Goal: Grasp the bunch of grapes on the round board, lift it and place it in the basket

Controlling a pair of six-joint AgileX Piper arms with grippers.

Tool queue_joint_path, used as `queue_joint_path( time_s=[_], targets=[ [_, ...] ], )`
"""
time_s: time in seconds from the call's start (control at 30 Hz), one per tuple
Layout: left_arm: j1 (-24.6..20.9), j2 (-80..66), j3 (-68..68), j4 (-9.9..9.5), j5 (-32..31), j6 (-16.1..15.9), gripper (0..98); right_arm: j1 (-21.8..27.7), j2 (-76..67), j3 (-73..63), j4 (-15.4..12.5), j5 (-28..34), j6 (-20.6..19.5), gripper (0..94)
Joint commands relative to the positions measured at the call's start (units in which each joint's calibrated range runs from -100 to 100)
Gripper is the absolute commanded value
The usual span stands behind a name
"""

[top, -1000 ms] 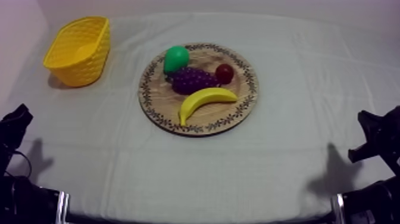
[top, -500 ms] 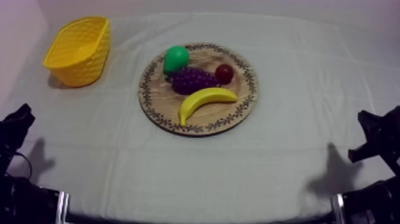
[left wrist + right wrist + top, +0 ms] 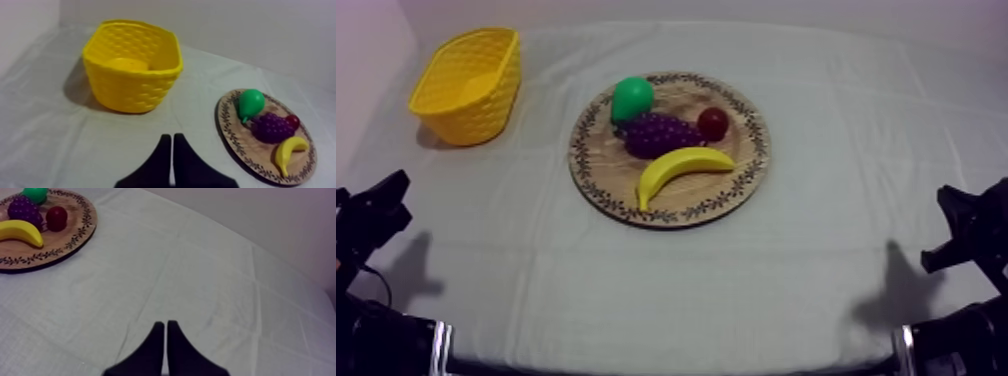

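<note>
A purple bunch of grapes (image 3: pixel 659 134) lies on the round wooden board (image 3: pixel 746 165), between a green pear (image 3: pixel 632 98), a small red fruit (image 3: pixel 713 123) and a yellow banana (image 3: pixel 679 169). The yellow basket (image 3: pixel 469 83) stands at the far left, with nothing in it. My left gripper (image 3: pixel 386 200) hangs low at the left edge, well short of the board. Its fingers lie together as a narrow wedge (image 3: pixel 172 150), with the basket (image 3: pixel 132 70) and the grapes (image 3: pixel 272 127) ahead of it. My right gripper (image 3: pixel 956 225) rests at the right edge, shut (image 3: pixel 165 335) over bare cloth.
The grey-white cloth (image 3: pixel 666 280) covers the table. The board (image 3: pixel 60 248) with the fruit lies far off to the side of the right gripper. A pale wall runs behind the table.
My left gripper has moved a little rightward, towards the table. The right arm and the fruit have not moved.
</note>
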Motion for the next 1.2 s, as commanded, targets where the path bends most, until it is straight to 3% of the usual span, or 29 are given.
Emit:
queue_joint_path(
  time_s=[0.0, 0.2, 0.8, 1.0, 1.17],
  targets=[
    [2.6, 3.7, -0.9, -0.51, -0.5, 1.4, 0.0, 0.0, 0.0, 0.0, 0.0, 0.0, 0.0, 0.3],
    [5.9, 17.1, -9.4, -1.32, 0.6, 0.7, 0.0, 0.0, 0.0, 0.0, 0.0, 0.0, 0.0, 0.3],
    [14.3, 51.7, -37.5, -0.91, 8.5, -5.8, 0.0, 0.0, 0.0, 0.0, 0.0, 0.0, 0.0, 0.3],
    [15.8, 62.5, -48.9, 2.80, 14.1, -14.2, 0.0, 0.0, 0.0, 0.0, 0.0, 0.0, 0.0, 0.3],
    [16.4, 71.8, -59.3, 3.74, 21.7, -18.9, 0.0, 0.0, 0.0, 0.0, 0.0, 0.0, 0.0, 0.3]
  ],
)
